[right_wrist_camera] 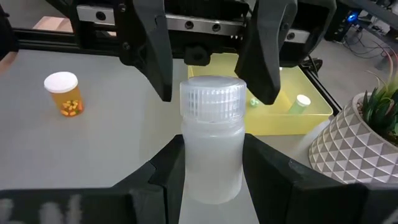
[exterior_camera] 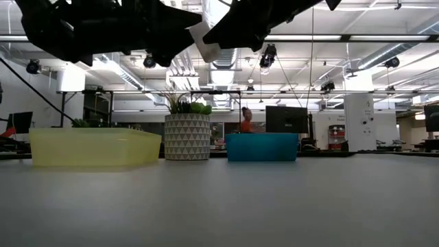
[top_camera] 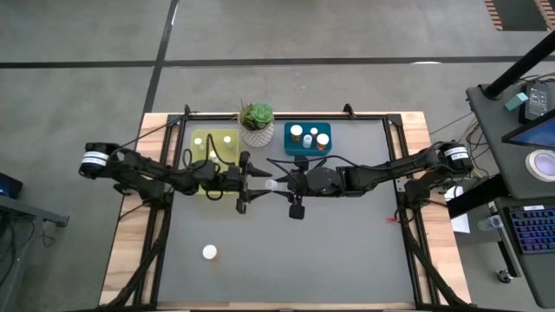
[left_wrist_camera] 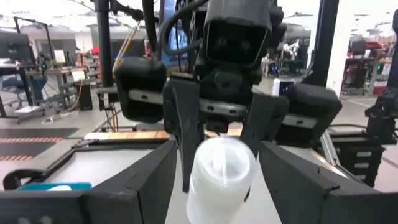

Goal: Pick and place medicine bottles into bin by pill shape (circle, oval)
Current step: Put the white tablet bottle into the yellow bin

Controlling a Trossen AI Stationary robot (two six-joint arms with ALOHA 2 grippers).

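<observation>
you're holding one white bottle (right_wrist_camera: pixel 212 146) above table centre, long axis lying nine-to-three. the left gripper (top_camera: pixel 245 180) is closing partway on its cap end; the right gripper (top_camera: pixel 293 182) is clamping its body. both wrist views are showing the ribbed cap.

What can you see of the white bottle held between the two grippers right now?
The white bottle is a small translucent, frosted-plastic cylinder with a ribbed white screw cap. It is held in the air above the middle of the table, between the yellow and blue trays' near sides. The right gripper clamps its body; the left gripper faces it from the other side, its fingers flanking the cap end. Contents cannot be made out.
</observation>
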